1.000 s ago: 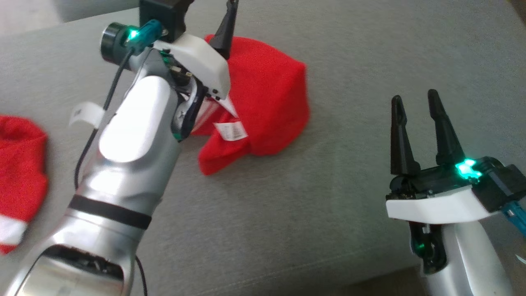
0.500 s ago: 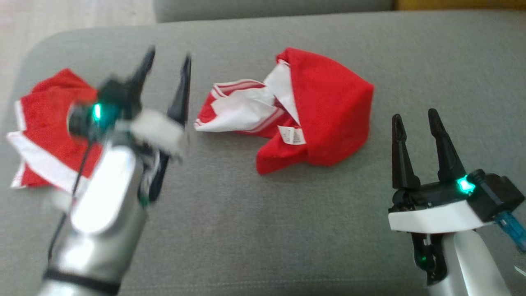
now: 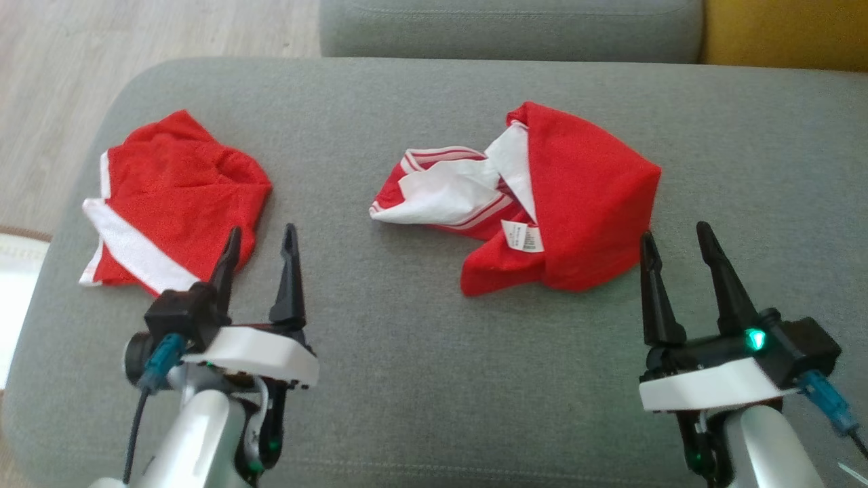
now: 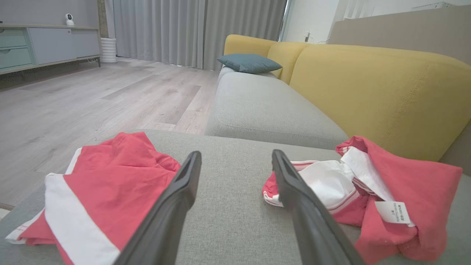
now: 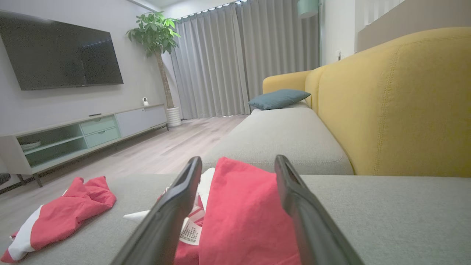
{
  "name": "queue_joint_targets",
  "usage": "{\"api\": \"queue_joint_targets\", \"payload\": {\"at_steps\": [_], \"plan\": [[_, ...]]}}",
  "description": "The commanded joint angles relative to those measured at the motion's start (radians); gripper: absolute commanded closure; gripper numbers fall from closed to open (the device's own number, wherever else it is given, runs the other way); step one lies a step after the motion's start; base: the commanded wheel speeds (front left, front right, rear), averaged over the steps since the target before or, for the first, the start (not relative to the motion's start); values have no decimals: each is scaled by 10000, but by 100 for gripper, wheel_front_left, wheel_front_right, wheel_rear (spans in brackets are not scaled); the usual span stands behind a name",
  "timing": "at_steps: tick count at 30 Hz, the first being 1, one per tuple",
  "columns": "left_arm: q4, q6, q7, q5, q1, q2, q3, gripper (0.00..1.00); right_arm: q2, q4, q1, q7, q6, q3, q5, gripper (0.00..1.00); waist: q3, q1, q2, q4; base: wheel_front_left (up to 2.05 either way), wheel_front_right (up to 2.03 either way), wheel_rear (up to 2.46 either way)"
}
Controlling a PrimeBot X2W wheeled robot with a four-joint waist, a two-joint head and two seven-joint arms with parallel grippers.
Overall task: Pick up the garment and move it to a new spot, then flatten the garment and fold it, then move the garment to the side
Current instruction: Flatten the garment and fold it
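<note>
lying crumpled, garment [image 3: 583,200] long axis left-right

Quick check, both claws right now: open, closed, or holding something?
Left claw: open, holding nothing.
Right claw: open, holding nothing.

The room has a pale wood floor [image 4: 92,99]; a big grey seat [image 3: 434,379] sits in front; a second grey seat [image 4: 265,106] lies just behind it; a yellow sofa back [image 4: 386,92] runs along one side of both; a blue-green pillow [image 4: 248,63] rests at the far end of the second seat; long grey curtains [image 4: 191,29] hang down to the floor; a big dark TV [image 5: 59,55] hangs on a pale wall [image 5: 140,81]; under it stands a long low cabinet [image 5: 84,136] with drawers and open shelves; a small white camera [image 5: 145,101] sits on top; a tall leafy plant [image 5: 154,29] stands in a white pot [image 5: 173,116] beside the curtains; soft daylight fills the room.
</note>
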Motion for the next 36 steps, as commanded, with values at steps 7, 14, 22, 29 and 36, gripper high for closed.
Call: {"api": "queue_joint_targets", "payload": {"at_steps": [7, 14, 22, 29, 36], "plan": [[-382, -309, -120, 252, -404, -350, 334, 0, -50, 840, -602, 51, 75, 482, -863, 0, 464, 0, -1, 529, 0, 0, 0], [-176, -550, -121, 380, -428, -655, 363, 0, -50, 2546, -1355, 53, 75, 624, -1635, 0, 878, 0, -1, 1067, 0, 0, 0], [-40, -694, -121, 550, -449, -795, 494, 0, -50, 3845, -2063, -26, 75, 38, -1848, 0, 1148, 0, -1, 1457, 0, 0, 0], [-45, -773, -122, 684, -441, -899, 581, 0, -50, 4620, -2641, -57, 75, -248, -1856, 69, 1382, 0, -1, 1496, 0, 0, 0], [32, -791, -122, 756, -461, -968, 626, 0, -50, 3979, -2770, -60, 75, -21, -1340, 100, 1268, 0, -1, 1245, 0, 0, 0]]}}
